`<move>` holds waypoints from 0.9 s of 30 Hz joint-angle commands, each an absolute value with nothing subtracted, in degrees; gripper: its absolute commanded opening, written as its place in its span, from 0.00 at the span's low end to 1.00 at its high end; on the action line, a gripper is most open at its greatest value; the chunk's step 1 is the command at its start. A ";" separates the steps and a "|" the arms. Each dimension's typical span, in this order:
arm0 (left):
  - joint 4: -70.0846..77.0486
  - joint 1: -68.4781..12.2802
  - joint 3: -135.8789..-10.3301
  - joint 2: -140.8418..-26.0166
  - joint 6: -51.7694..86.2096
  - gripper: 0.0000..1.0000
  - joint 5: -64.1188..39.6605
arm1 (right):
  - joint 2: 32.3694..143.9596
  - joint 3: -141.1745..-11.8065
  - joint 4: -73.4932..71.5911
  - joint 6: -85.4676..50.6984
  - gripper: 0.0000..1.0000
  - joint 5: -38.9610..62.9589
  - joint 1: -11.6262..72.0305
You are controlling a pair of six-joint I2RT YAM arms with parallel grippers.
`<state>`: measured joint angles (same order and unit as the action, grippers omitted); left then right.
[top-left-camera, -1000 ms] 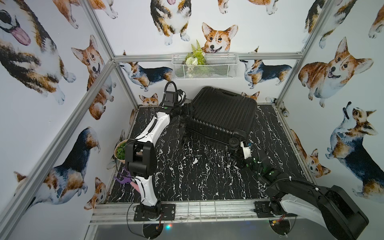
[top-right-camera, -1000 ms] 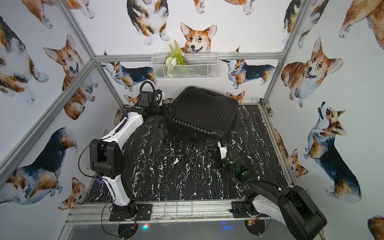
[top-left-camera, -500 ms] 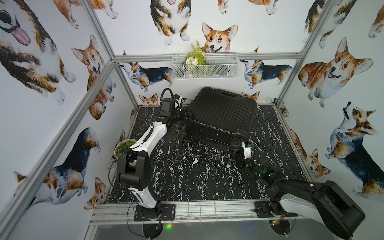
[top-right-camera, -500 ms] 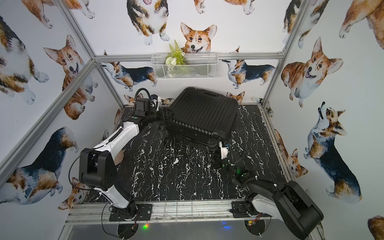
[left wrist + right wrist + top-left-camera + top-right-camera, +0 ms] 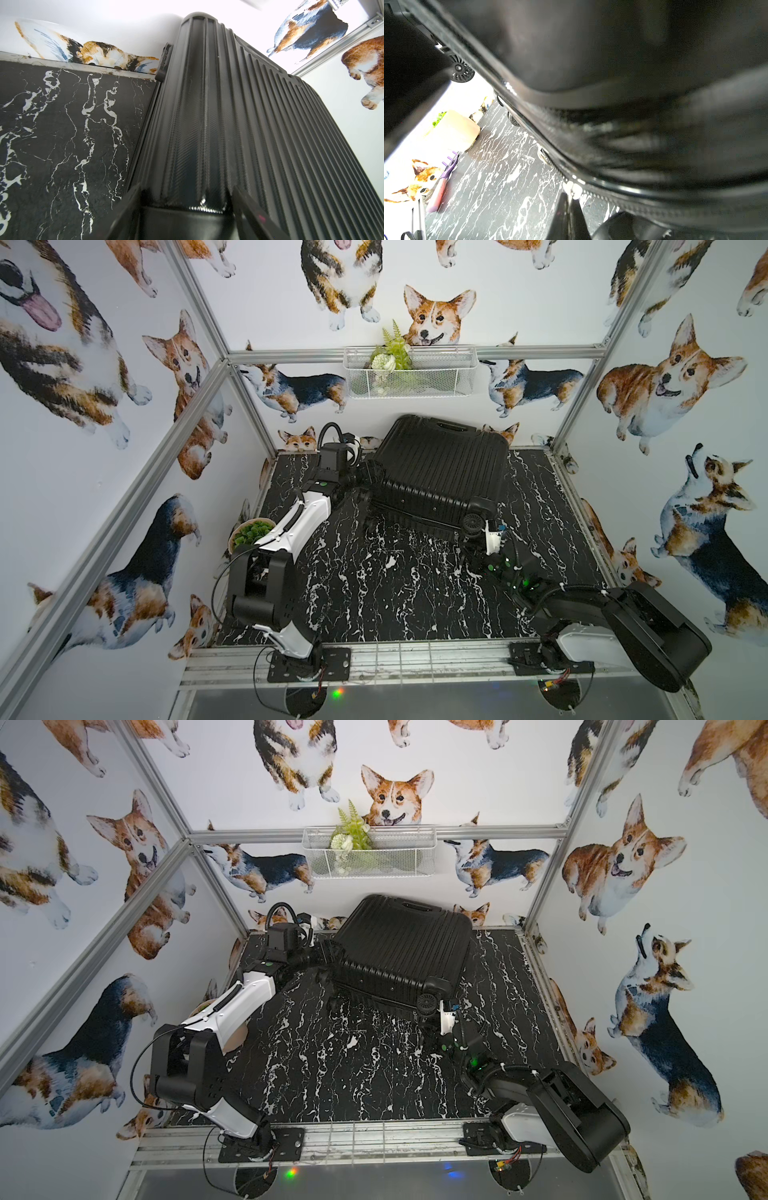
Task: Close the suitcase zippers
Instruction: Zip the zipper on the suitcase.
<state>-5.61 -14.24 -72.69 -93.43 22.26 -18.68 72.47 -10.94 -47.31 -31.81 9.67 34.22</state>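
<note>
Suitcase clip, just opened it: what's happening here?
Two robot arms work on a black suitcase lying on the marble-patterned table. The left gripper straddles the shell's edge at one corner, apparently clamping it. The right gripper, shut, pinches a silvery zipper pull on the track near a wheel.

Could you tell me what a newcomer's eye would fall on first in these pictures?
The black ribbed suitcase at the back of the marble-patterned table draws the eye first, with the left arm and right arm reaching to it. Next come the corgi prints covering the walls around.
</note>
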 commanded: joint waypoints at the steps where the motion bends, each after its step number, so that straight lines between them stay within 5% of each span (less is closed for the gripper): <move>1: -17.58 -15.02 -71.83 -93.82 22.75 0.70 -27.25 | 73.59 -12.52 -54.39 -31.04 0.00 20.02 34.54; 9: -17.11 -15.08 -71.45 -94.01 23.12 0.70 -27.25 | 76.36 -13.18 -56.85 -31.16 0.00 23.02 34.49; 16: -20.48 -15.07 -74.02 -92.65 20.65 0.79 -24.58 | 71.87 -12.12 -49.31 -29.04 0.00 11.78 34.54; 19: -22.94 -15.12 -76.37 -90.99 18.38 0.87 -21.73 | 66.77 -12.30 -40.46 -26.88 0.10 5.12 34.54; 23: -26.57 -15.07 -79.83 -88.25 15.17 0.92 -17.75 | 59.21 -11.69 -31.37 -23.99 0.39 -3.49 34.53; 27: -28.17 -15.06 -80.56 -84.07 12.62 0.94 -13.60 | 52.85 -11.27 -23.80 -21.70 0.49 -10.99 34.54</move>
<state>-24.21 -15.07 -79.77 -87.26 16.29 -17.50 56.93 -11.55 -31.99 -25.61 -0.84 34.54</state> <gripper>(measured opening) 0.932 0.460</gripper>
